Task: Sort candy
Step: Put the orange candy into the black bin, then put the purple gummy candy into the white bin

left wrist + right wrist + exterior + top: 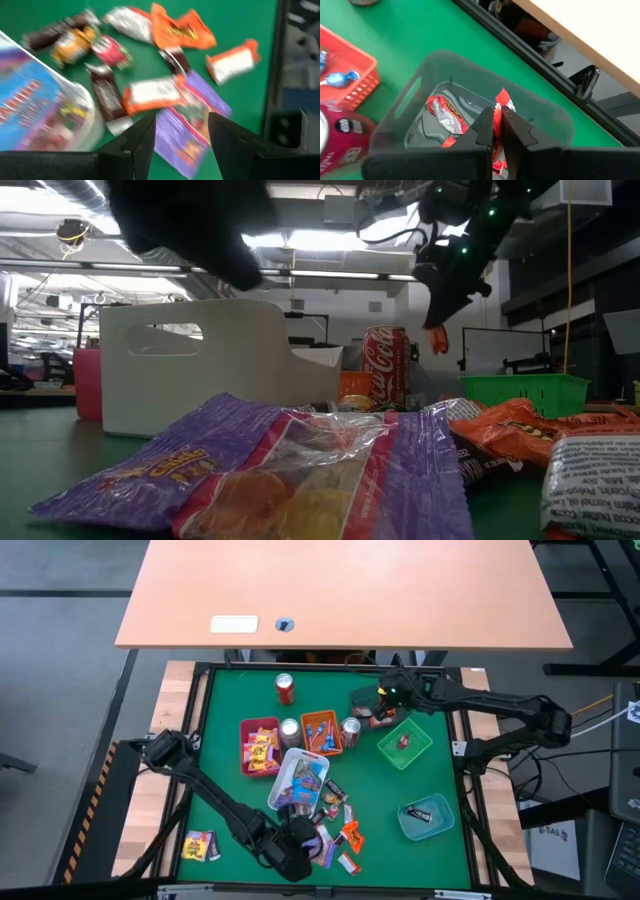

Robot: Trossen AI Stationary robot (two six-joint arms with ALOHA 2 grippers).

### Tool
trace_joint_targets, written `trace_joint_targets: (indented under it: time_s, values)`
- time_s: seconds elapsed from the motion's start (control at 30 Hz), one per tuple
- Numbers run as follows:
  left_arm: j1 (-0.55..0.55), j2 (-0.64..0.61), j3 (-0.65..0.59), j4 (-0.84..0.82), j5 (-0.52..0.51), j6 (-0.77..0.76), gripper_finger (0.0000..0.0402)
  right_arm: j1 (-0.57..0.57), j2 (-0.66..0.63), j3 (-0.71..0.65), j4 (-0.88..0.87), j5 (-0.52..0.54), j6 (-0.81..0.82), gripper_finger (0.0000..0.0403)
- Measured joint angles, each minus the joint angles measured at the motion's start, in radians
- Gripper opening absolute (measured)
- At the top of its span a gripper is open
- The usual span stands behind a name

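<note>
Crinkly glossy candy wrappers (150, 95), matt green tabletop (440, 775), plastic trays (404, 745)

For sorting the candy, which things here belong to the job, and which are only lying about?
Job:
- loose candy pile
- red candy in the right end effector
- purple candy under the open left end effector
- green tray

Lying about:
- soda cans
- white label on the desk

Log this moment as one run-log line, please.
right gripper: shut on red candy, above dark grey tray | left gripper: open, over purple candy | stage: sorting underway
</note>
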Motion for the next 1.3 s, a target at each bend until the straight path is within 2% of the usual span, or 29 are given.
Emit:
trace_joint_targets:
  time_s: [0.3,0.5,0.83,1.0,1.3]
  values:
    - [-0.064,0.001,0.0,0.0,0.027,0.009,0.017,0.003,0.053,0.0,0.0,0.005,-0.014,0.0019]
    - [-0.091,0.009,0.0,0.009,-0.043,0.011,0.017,0.003,0.065,0.0,-0.001,0.005,-0.016,0.0025]
    - [-0.088,0.103,0.0,0.11,-0.061,0.094,0.017,0.003,0.065,0.0,-0.005,-0.001,-0.016,0.0134]
    - [-0.069,0.159,0.0,0.118,-0.06,0.116,0.017,0.003,0.065,0.0,-0.048,-0.097,-0.015,0.0158]
    - [-0.059,0.218,0.002,0.124,-0.04,0.115,0.0165,0.004,0.03,0.0,-0.077,-0.314,-0.009,0.0161]
